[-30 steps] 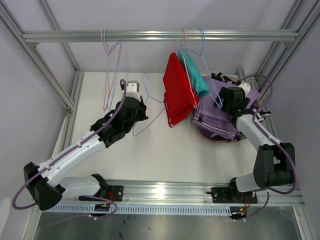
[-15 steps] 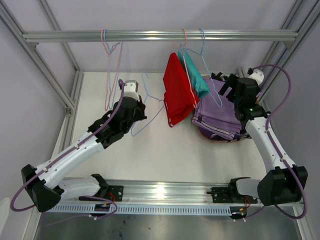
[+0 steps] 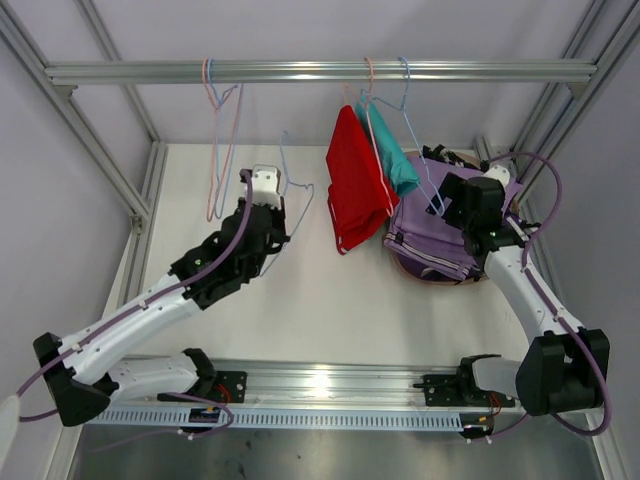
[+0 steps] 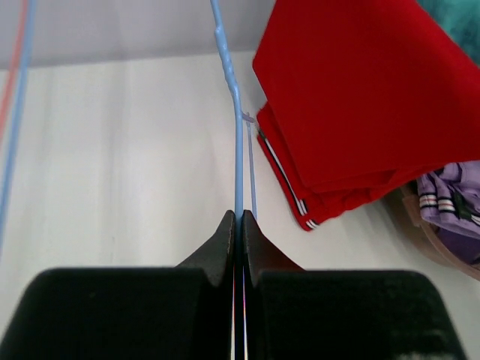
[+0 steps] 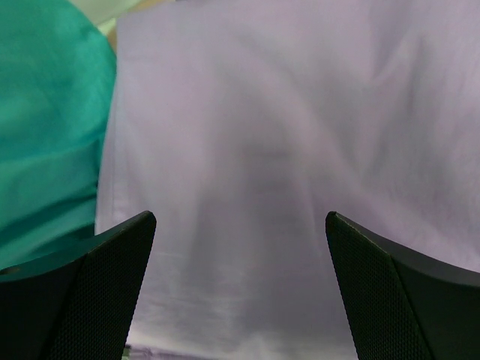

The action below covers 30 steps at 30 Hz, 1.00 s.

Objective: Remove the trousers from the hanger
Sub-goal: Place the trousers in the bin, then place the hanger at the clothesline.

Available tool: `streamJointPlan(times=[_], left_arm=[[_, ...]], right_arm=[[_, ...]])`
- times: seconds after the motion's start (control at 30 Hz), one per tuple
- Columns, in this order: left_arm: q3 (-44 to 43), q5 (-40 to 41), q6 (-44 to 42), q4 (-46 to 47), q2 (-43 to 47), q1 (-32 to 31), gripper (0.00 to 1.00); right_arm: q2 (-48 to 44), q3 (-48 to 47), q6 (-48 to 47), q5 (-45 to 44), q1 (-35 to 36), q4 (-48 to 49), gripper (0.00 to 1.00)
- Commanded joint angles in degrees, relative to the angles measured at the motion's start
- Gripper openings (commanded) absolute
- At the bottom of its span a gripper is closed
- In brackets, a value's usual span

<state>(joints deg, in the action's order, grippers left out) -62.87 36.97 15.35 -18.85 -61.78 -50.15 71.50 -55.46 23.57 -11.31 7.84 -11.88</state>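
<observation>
My left gripper (image 3: pixel 275 218) is shut on the wire of an empty blue hanger (image 3: pixel 297 185) and holds it above the table; the left wrist view shows the wire (image 4: pixel 238 150) pinched between my closed fingertips (image 4: pixel 238 219). Red trousers (image 3: pixel 357 182) hang on a pink hanger from the rail and show in the left wrist view (image 4: pixel 360 97). Teal trousers (image 3: pixel 393 152) hang beside them on a blue hanger. Lilac trousers (image 3: pixel 440 228) lie on top of a basket. My right gripper (image 3: pixel 458 203) is open and empty just above the lilac cloth (image 5: pixel 285 150), with teal cloth (image 5: pixel 45 135) at its left.
The metal rail (image 3: pixel 300 72) spans the back, with empty pink and blue hangers (image 3: pixel 216 140) at its left. The basket rim (image 4: pixel 429 241) holds purple-and-white patterned cloth (image 4: pixel 450 206). Something dark (image 3: pixel 437 154) lies at the basket's far side. Frame posts stand on both sides.
My left gripper has raised the blue hanger and shifted it slightly left. My right gripper swung back toward the right, then came back down over the lilac trousers.
</observation>
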Motion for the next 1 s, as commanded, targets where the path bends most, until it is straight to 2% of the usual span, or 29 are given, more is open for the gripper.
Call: streamJointPlan(times=[0.0, 0.33, 0.63, 0.97], left_arm=[[-3.04, 7.41, -7.17, 6.10, 4.20, -0.83, 0.00], [-12.79, 10.32, -17.18, 9.44, 2.19, 0.75, 0.00], [-24.13, 5.84, -18.43, 8.13, -3.52, 7.60, 0.00], [-29.24, -1.55, -18.70, 6.46, -11.34, 14.72, 0.01]], right_arm=[[-3.38, 2.54, -1.16, 1.82, 0.25, 3.61, 0.99], [-5.06, 10.20, -1.07, 4.37, -0.81, 7.40, 0.99], [-4.88, 11.60, -0.90, 5.94, -1.77, 7.75, 0.99], [-2.78, 12.31, -0.81, 7.62, -1.77, 8.80, 0.99]])
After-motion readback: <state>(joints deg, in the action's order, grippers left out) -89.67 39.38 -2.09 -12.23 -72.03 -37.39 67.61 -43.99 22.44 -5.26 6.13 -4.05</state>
